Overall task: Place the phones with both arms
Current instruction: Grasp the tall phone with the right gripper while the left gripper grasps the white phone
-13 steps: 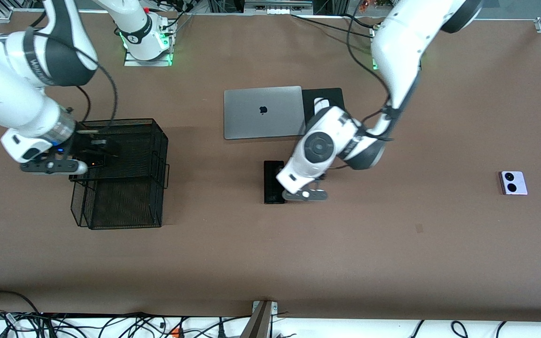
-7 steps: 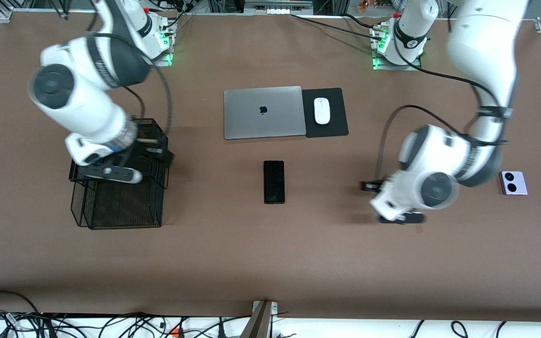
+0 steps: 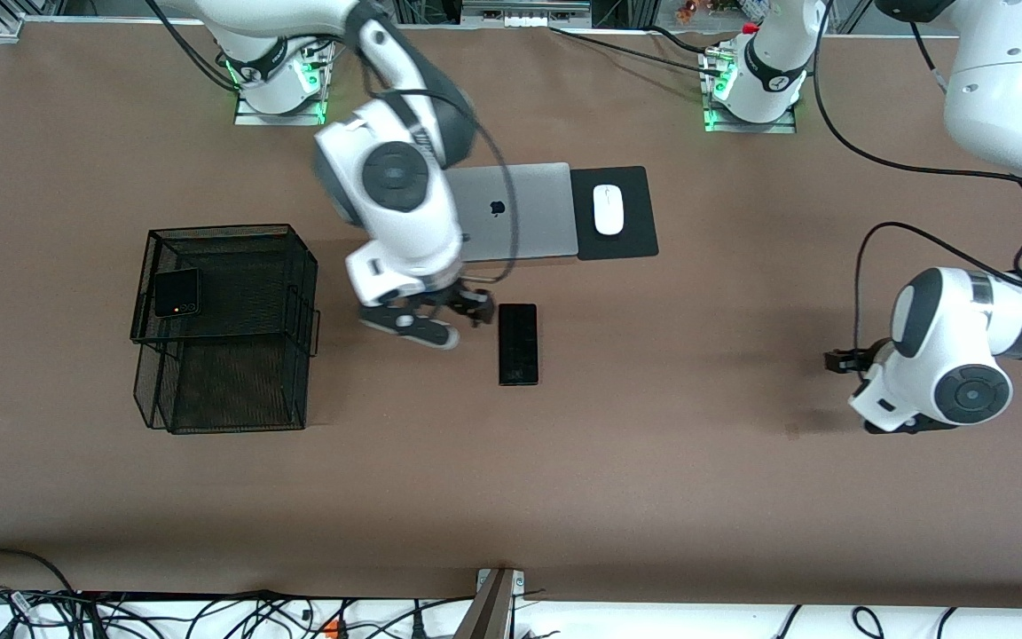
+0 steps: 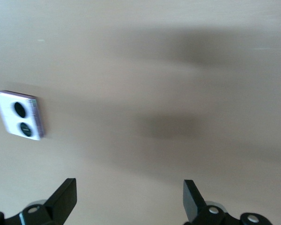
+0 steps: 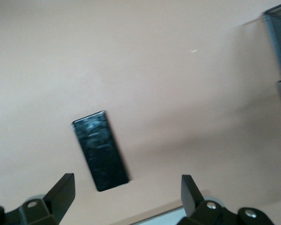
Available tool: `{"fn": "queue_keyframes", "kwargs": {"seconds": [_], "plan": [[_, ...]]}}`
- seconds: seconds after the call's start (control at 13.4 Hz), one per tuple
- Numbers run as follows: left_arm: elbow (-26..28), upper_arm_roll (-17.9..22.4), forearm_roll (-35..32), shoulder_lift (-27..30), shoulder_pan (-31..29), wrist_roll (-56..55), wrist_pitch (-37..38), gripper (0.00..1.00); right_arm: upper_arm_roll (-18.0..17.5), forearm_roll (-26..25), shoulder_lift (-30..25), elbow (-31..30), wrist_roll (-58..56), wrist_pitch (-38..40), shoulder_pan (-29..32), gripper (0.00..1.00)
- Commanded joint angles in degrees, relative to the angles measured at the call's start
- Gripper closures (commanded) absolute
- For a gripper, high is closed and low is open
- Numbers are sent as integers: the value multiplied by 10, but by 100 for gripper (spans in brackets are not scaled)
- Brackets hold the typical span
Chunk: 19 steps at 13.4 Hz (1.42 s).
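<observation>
Now: slim black phone [image 3: 517, 343] flat on desk [image 3: 653, 488], stiff, slick, best pinched across its long edges; right gripper [image 3: 467, 308] beside it and left gripper [image 4: 129, 199] both with fingers apart.

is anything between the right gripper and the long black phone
Nothing visible. The right gripper, open, hangs just beside the long black phone, toward the basket, with only bare table between them.
</observation>
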<state>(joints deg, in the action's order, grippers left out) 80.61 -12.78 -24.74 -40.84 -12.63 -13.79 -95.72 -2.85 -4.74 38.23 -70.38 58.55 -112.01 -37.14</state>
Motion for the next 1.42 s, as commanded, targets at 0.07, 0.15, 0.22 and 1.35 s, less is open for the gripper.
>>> {"fn": "queue_keyframes", "kwargs": {"seconds": [0.07,0.15,0.22,1.35], "plan": [[30,-8,-86,0,-80,66,-67,0,18,-18,62,54,14,-21,-47,0],[32,-8,-87,0,-109,111,-94,0,19,-18,75,54,25,-38,-59,0],[30,-8,-88,0,-141,154,-117,0,19,-19,90,54,43,-57,-67,0],[50,-17,62,-52,-274,367,-228,0,26,-102,182,26,-45,-196,-82,0]]}}
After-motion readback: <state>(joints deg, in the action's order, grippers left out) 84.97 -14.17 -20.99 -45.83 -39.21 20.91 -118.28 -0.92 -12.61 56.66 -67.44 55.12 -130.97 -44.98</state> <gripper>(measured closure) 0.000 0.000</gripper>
